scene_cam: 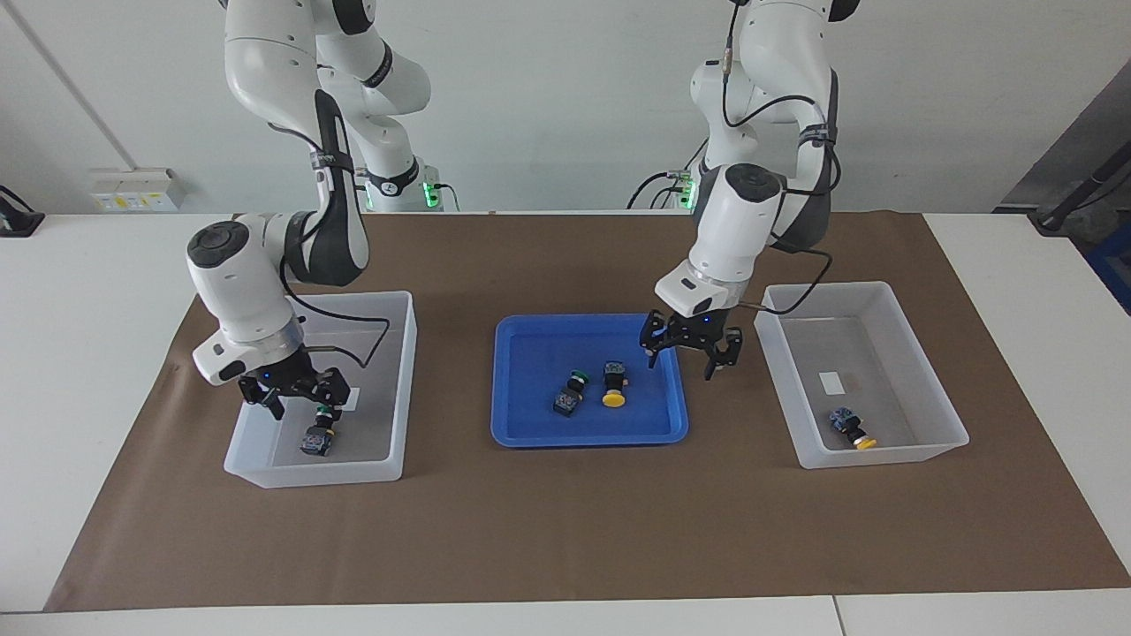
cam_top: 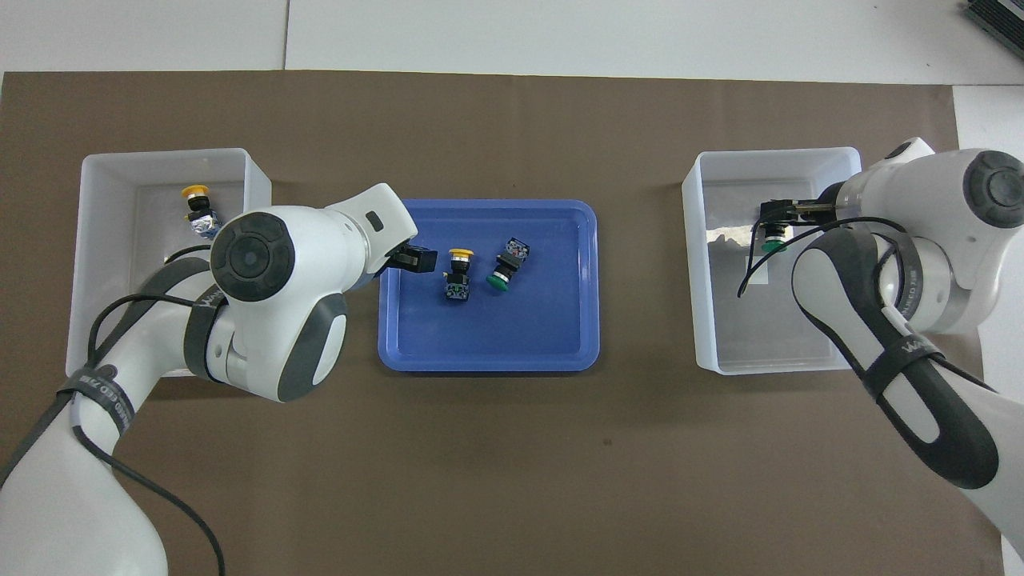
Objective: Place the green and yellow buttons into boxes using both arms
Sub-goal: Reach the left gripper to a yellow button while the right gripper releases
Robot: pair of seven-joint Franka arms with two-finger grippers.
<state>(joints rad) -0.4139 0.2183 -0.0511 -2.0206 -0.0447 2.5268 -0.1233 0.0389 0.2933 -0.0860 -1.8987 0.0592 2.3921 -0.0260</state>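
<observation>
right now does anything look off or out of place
Nothing is spilled or broken. Two buttons lie on their sides in the blue tray, one green, one yellow. Each box holds one toppled button: yellow at the left arm's end, green under the right claw.

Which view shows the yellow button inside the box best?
The facing view: the yellow button lies whole and uncovered in its box. In the overhead view the left arm leaves its black body uncovered too.
</observation>
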